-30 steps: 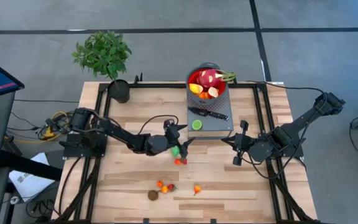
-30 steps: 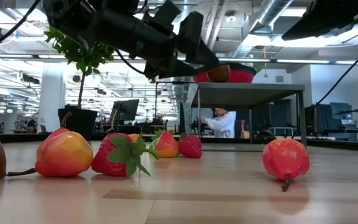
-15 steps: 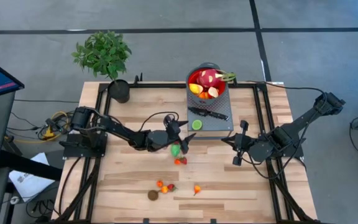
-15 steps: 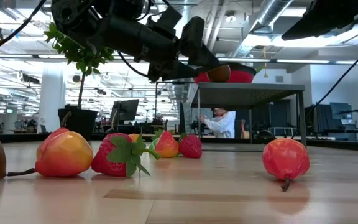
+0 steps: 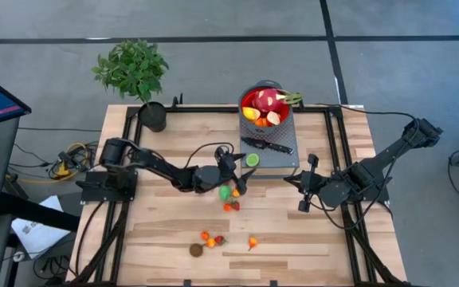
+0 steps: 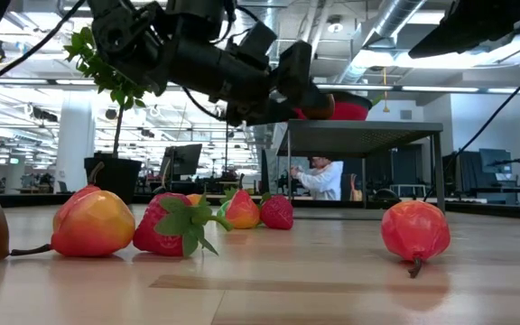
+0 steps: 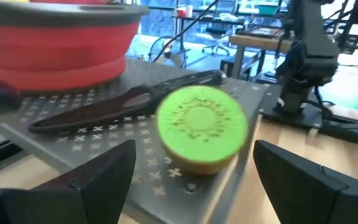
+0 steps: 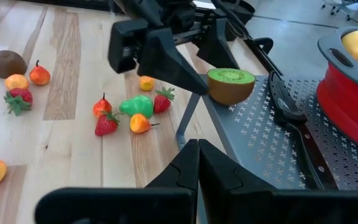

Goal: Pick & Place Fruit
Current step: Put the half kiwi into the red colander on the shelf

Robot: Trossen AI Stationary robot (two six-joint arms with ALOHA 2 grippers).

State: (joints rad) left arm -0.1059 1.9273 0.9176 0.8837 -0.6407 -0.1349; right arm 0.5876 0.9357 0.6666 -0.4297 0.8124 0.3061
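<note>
A halved kiwi (image 7: 202, 127), green cut face tilted up, rests by its brown skin on the near left corner of the grey perforated platform (image 5: 281, 159). My left gripper (image 5: 240, 171) stands open and level just left of it, one finger on either side of the kiwi's front, apart from it. The red bowl (image 5: 265, 108) on the platform's far end holds the dragon fruit and other fruit. Small loose fruits (image 5: 229, 199) lie on the wood below my left gripper, with more (image 5: 209, 239) near the front edge. My right gripper (image 8: 197, 149) hovers shut at the table's right.
A black-handled knife (image 5: 268, 146) lies on the platform between kiwi and bowl. A potted plant (image 5: 138, 80) stands at the far left corner. In the low view a pear-like fruit (image 6: 93, 221), strawberries (image 6: 174, 226) and a red fruit (image 6: 415, 230) lie close by.
My left gripper has moved toward the table's right edge and slightly toward the far edge, closing in on the kiwi, staying open and level. The kiwi and the other fruit have not moved.
</note>
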